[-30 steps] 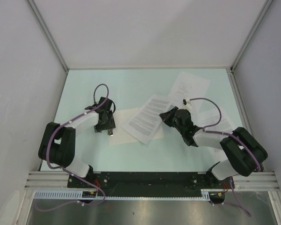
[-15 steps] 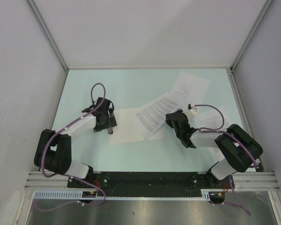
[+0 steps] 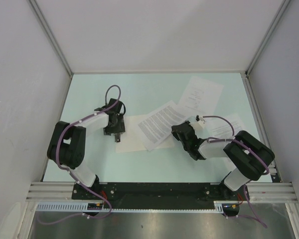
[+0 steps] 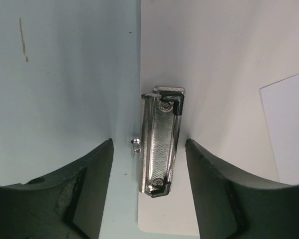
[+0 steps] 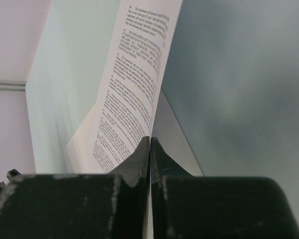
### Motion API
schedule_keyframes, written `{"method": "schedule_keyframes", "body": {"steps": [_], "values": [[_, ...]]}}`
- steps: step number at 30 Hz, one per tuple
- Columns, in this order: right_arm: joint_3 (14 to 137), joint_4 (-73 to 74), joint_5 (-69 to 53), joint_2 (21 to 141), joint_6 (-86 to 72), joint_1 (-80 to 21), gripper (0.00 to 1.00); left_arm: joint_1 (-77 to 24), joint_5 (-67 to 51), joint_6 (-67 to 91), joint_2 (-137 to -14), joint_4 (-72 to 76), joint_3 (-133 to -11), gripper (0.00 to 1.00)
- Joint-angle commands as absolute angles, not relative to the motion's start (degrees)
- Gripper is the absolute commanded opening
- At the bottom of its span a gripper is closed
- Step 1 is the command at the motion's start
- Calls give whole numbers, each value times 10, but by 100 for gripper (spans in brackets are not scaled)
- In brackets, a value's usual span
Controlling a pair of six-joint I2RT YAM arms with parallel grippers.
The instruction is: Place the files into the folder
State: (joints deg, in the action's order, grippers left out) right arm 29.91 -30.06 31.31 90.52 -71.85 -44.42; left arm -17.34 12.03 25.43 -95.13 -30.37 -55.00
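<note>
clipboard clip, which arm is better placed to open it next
Left. The left gripper straddles the clip with jaws open; the right gripper is shut on a printed sheet.

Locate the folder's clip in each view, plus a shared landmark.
Top external: clip left of centre, on the folder's left edge, by the left gripper.
Left wrist: clip at centre, between the open fingers.
Right wrist: not in it.
Shared landmark: printed sheet, centre in top external, upper middle in right wrist; the white corner at right in left wrist is probably it.
</note>
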Motion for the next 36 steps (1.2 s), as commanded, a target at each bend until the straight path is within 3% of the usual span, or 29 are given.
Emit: {"method": "schedule_keyframes", "body": {"steps": [1, 12, 24, 27, 29, 36], "values": [[314, -314, 344, 917, -731, -448, 0, -174, 120, 240, -973, -308, -560, 60], [330, -332, 331, 939, -728, -439, 0, -175, 41, 324, -909, -284, -498, 30], [352, -312, 295, 958, -752, -458, 2, -202, 49, 467, -819, -257, -396, 22], [352, -315, 295, 963, -771, -476, 0, -207, 44, 485, -816, -241, -383, 12], [352, -333, 300, 976, -761, -485, 0, -209, 36, 487, -822, -234, -381, 0], [352, -314, 301, 1012, -806, -486, 0, -209, 26, 490, -788, -215, -354, 0]]}}
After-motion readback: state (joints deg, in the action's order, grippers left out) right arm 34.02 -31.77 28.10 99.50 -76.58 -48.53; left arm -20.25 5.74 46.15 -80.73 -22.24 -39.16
